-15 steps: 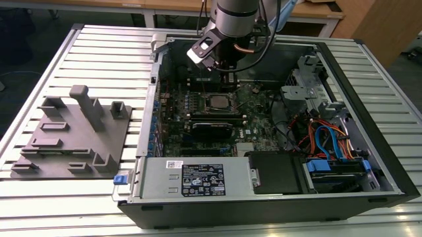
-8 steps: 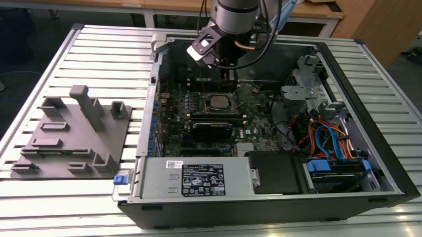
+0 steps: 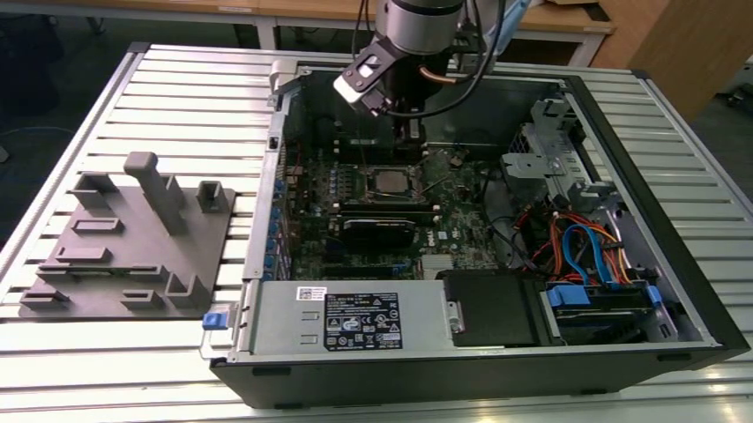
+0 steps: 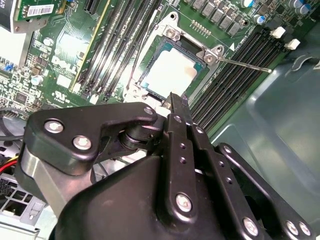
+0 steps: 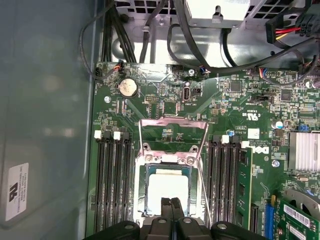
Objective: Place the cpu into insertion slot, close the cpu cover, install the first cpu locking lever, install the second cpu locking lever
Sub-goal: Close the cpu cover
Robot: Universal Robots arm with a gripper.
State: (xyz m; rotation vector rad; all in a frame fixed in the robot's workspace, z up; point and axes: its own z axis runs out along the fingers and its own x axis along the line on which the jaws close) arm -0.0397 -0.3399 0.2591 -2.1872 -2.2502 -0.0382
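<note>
Open PC case [image 3: 689,291] lies on a slatted desk [image 3: 176,97]. Grey moulded fixture [image 3: 118,264] sits just beside it, at the exterior view's left. Arm [image 3: 418,26] reaches down into the far end of the case, above the green board [image 3: 459,238].

Cpu [image 5: 169,186] [image 4: 170,70] [image 3: 389,181]: seated flat in the slot [image 5: 140,192], silvery top facing up, edges square to the rim.

Cover [image 5: 172,121]: swung open, standing up off the slot at its hinge side. Board shows through its window. It is not down over the cpu.

Lever [image 4: 245,65]: a thin rod, seen in the second wrist view, sticking out from one slot corner across the black memory slots [image 4: 235,85], unlatched.

Tool [image 5: 171,204] [image 4: 174,97]: fingers pressed together, nothing between them. Tip hangs over the cpu. It does not touch the chip.

Long memory slots [image 5: 112,190] flank the slot on both sides. Grey power supply [image 3: 353,319] sits at the near end of the case in the exterior view, well apart from the tool.
</note>
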